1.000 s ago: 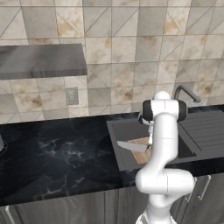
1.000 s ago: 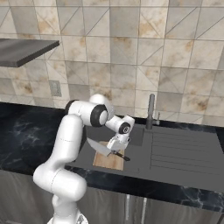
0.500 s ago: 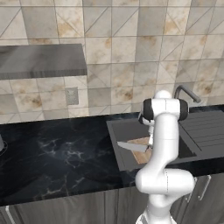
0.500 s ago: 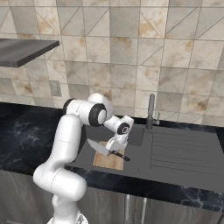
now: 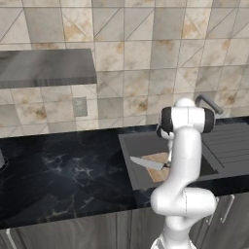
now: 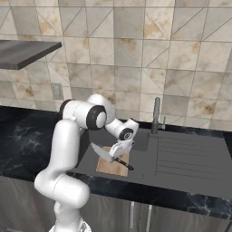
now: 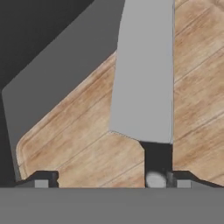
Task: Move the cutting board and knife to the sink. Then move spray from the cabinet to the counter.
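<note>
A white robot arm reaches down into the sink [image 6: 181, 156] at the centre of the right base view, its gripper [image 6: 118, 152] poised low over the knife [image 6: 108, 156], whose broad grey blade tilts up toward the left while the dark handle points down and right. The cutting board [image 6: 113, 166] lies flat on the basin floor beneath it, at the near left of the sink. In the hand view the fingertips [image 7: 41, 178] stand wide apart at the bottom of the frame, the knife handle [image 7: 156, 158] between them but close to the right-hand one, and nothing appears clamped; whether the blade rests on the wood or leans against something cannot be told. Judging from this, both board and knife are in the sink and the first half of the job is finishing. The next move calls for lifting the hand straight clear of the handle without nudging it, then turning toward the cabinet [image 5: 46, 68] to fetch the spray for the black counter [image 5: 63, 165].
</note>
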Robot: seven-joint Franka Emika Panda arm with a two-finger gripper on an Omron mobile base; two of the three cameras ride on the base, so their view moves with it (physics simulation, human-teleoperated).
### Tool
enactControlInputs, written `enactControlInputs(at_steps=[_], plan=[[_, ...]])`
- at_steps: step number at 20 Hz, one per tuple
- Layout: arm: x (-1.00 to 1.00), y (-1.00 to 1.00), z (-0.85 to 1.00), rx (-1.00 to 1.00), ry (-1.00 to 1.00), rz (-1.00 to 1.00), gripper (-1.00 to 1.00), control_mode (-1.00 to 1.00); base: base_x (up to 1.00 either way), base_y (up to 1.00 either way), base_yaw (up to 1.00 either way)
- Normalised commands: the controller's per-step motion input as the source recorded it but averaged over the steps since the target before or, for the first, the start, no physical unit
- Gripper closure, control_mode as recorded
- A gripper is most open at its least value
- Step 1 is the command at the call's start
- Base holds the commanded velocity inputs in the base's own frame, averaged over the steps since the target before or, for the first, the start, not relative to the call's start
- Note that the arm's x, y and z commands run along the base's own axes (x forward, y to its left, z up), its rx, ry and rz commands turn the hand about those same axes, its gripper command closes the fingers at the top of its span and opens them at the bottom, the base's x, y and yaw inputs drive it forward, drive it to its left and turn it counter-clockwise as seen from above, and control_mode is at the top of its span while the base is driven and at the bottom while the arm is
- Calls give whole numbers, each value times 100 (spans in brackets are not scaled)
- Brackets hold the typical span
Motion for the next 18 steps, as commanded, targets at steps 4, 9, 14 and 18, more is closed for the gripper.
enactControlInputs(at_steps=[4,9,14,18], plan=[[-23,2,35,0,-21,-1,-100,-100,0,0,0],[-32,7,42,0,-24,-7,-100,-100,0,0,0],[-34,8,45,-4,-13,-25,-100,-100,0,0,0],[-37,1,45,-6,-6,-34,-100,-100,0,0,0]])
